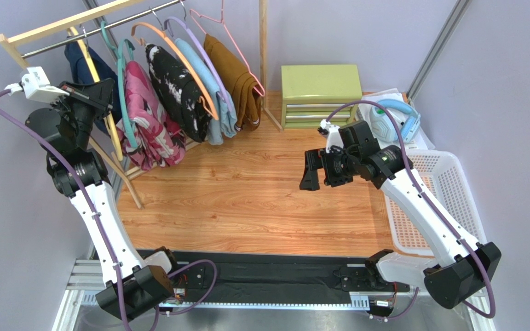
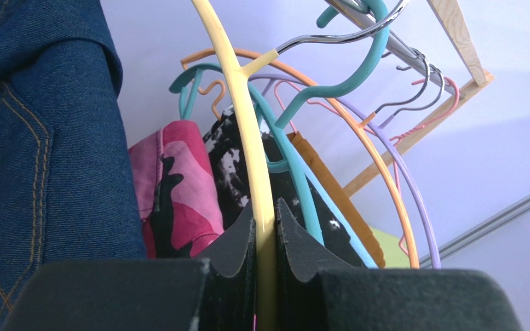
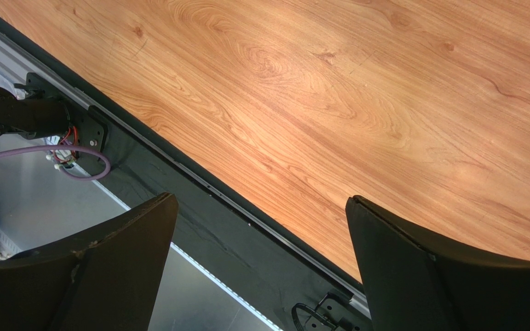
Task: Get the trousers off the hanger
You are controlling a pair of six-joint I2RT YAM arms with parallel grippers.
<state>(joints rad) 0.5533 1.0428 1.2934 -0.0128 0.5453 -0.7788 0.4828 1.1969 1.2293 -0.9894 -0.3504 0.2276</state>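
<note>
While my left fingers (image 2: 233,265) pinch the yellow hanger (image 2: 245,124), likely to lift it off the rail, the navy trousers (image 2: 46,145) hang just beside them, the pink camouflage pair (image 2: 181,183) hangs 1 hanger along, and my right fingers (image 3: 420,265) hover wide apart, empty, above the worktop (image 3: 357,83).

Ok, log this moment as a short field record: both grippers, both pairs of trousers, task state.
left gripper: shut on the yellow hanger, up at the rack
right gripper: open, holding nothing, over the wooden tabletop
navy trousers: draped at the yellow hanger
pink camouflage trousers: hanging next along the rack
task state: neither pair removed yet
</note>
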